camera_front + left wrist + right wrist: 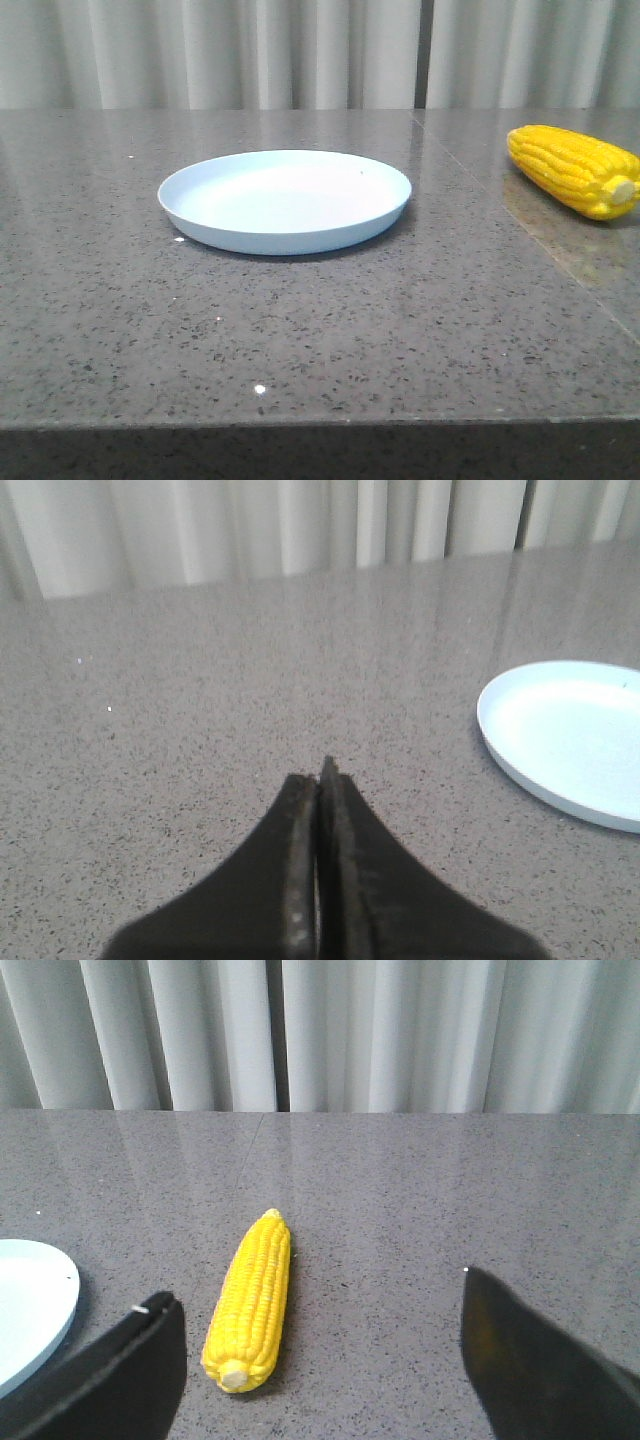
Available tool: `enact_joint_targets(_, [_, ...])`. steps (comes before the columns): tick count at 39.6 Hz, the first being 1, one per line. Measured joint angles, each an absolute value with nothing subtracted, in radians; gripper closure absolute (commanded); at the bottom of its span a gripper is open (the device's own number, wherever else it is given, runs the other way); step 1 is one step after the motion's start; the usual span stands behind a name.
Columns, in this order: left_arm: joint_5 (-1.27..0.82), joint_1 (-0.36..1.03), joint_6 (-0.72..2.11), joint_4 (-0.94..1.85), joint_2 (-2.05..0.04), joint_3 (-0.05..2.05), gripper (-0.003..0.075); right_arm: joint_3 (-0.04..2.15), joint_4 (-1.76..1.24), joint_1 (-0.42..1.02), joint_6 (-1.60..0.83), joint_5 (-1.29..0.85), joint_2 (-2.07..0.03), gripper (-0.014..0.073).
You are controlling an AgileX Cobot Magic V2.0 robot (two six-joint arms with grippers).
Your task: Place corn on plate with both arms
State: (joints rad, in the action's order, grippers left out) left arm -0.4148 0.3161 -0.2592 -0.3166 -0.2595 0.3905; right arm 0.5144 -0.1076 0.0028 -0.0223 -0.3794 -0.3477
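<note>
corn: the corn (pixel 574 170) lies flat on the grey speckled table (pixel 300 330), on the robot's right, well apart from the plate (pixel 285 200). Pale stub end faces the robot, tapered tip points away toward the curtain (pixel 250 50).
plate: sits mid-table, nothing on it. Task not started by my read.
right gripper: the right gripper (pixel 320 1360) is spread wide, holds nothing. In its wrist view the corn (pixel 250 1302) lies ahead, closer to one finger (pixel 130 1370) than the other, not touching either. Plate rim (pixel 40 1310) shows at the edge of that view.
left gripper: the left gripper (pixel 320 780) is clenched, fingers pressed together on nothing, hovering over bare table with the plate (pixel 570 740) off to its side.
handling, guess: looks like a stiff plastic or rubber replica, light, not fragile. Round section, so it can roll if nudged side-on. Kernel rows give the pads some bite; glossy surface may still slip.
grip point, guess: across the thick middle, fingers straddling the long axis. Avoid the taper, it would squirt out. Stub end is too small to hold.
risk: gripper needs to shift sideways to centre on the cob before it comes down.
markings: none readable on corn, plate or grippers.
</note>
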Motion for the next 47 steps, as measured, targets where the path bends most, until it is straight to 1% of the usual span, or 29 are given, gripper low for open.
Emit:
enact_joint_targets(5, [-0.411,0.316,-0.259,-0.317,-0.148,0.364,0.0741,0.514,-0.108,0.003,-0.022,-0.379,-0.348,0.0002])
enact_joint_targets(11, [-0.409,0.316,-0.259,-0.319,-0.101,0.364,0.0741,0.514,-0.108,0.003,-0.022,-0.379,-0.348,0.0002])
enact_joint_targets(47, [-0.409,0.316,-0.259,-0.319,-0.102,0.364,0.0741,0.514,-0.108,0.003,-0.022,-0.379,-0.348,0.0002])
